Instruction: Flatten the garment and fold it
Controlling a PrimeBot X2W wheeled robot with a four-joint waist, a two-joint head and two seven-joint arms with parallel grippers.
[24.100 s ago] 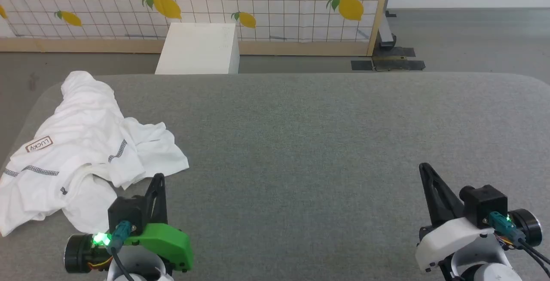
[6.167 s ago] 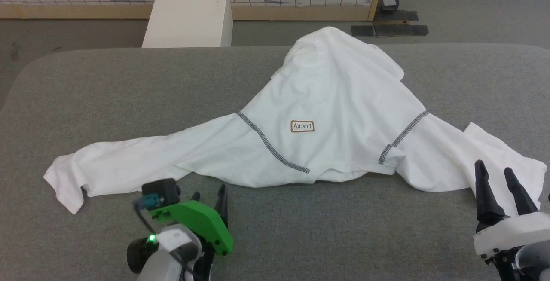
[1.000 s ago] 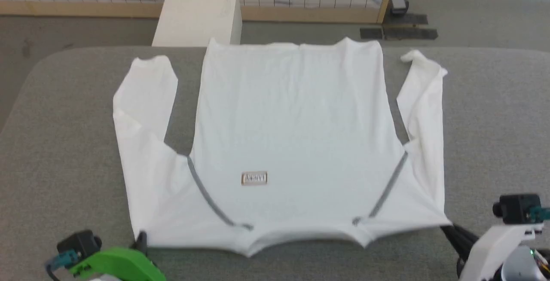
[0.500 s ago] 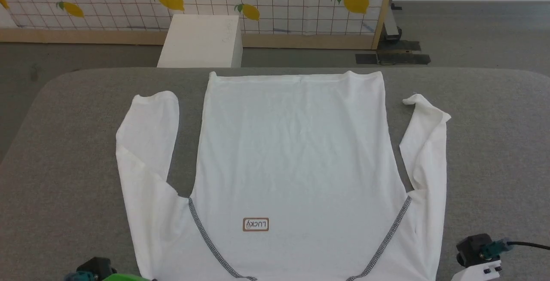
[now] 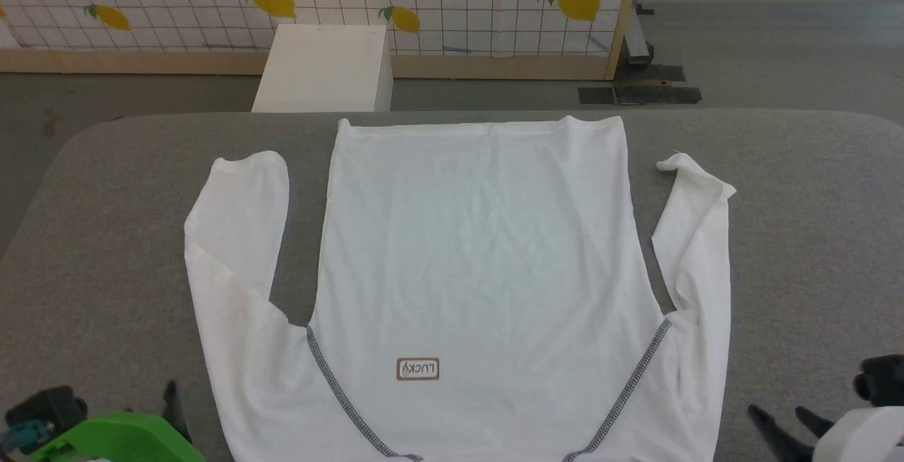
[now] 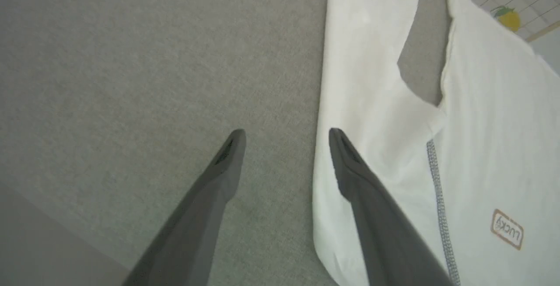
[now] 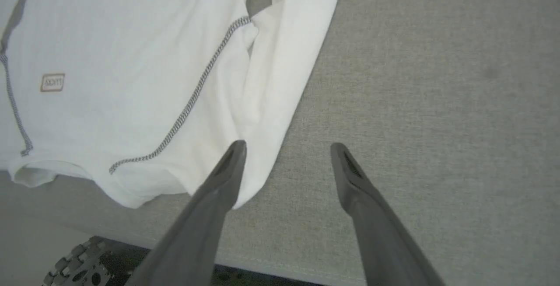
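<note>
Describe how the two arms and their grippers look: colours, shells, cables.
Left gripper: bright green shell, with a black block on it and a teal plug. Right gripper: white shell topped by a black module. Both have two long, dark grey fingers tapering to narrow tips, each with a small slot near the tip.

1. Grey table (image 5: 812,186), far corners rounded.
2. White box (image 5: 321,70) on the grey floor (image 5: 777,45), just behind the table.
3. Lemon-printed grid screen (image 5: 459,3), wood-framed, farther back.
</note>
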